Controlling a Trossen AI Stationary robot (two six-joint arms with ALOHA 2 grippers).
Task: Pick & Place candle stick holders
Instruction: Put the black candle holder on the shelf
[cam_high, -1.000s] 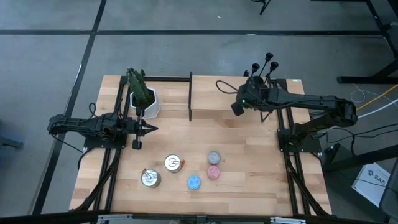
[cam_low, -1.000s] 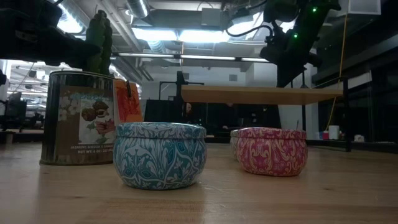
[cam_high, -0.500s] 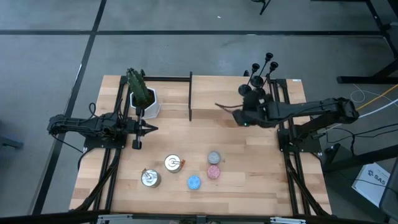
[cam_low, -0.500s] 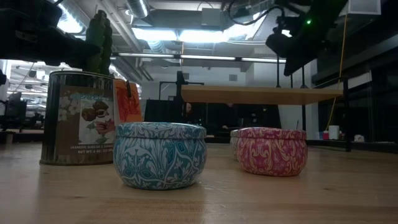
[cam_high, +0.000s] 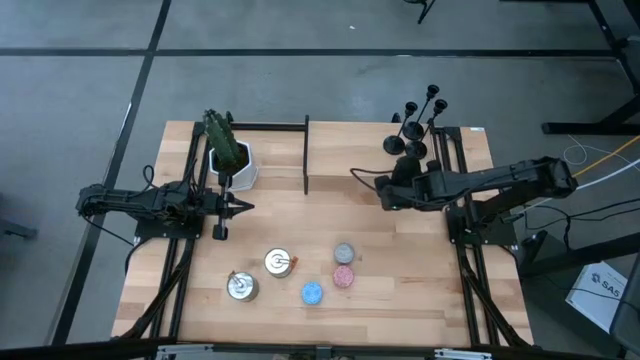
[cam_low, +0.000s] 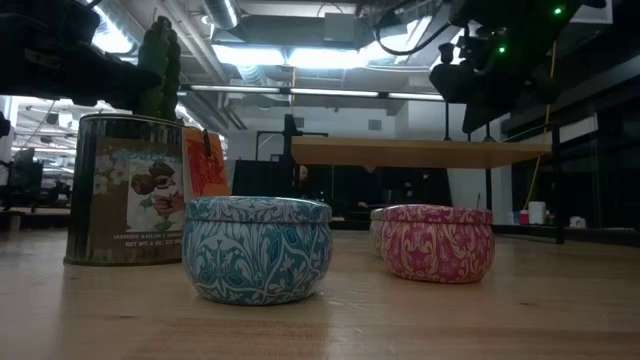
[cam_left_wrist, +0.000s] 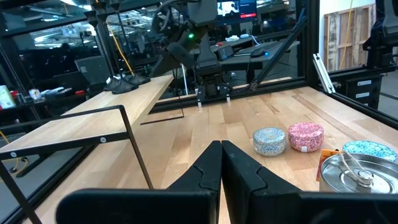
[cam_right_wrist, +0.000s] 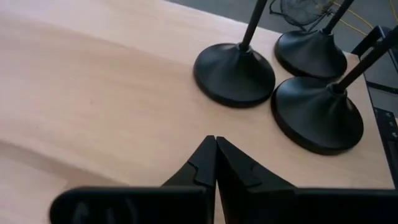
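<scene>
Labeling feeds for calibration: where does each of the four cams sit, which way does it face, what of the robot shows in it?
High: overhead, straight down; both arms, right gripper near the candle stick holders.
Low: tabletop height, level across; blue tin, pink tin, arms overhead.
Left wrist: past the shut left gripper, across the table to the right arm.
Right wrist: down past shut fingers onto three holder bases.
Shared: high and right wrist both show the holders.
</scene>
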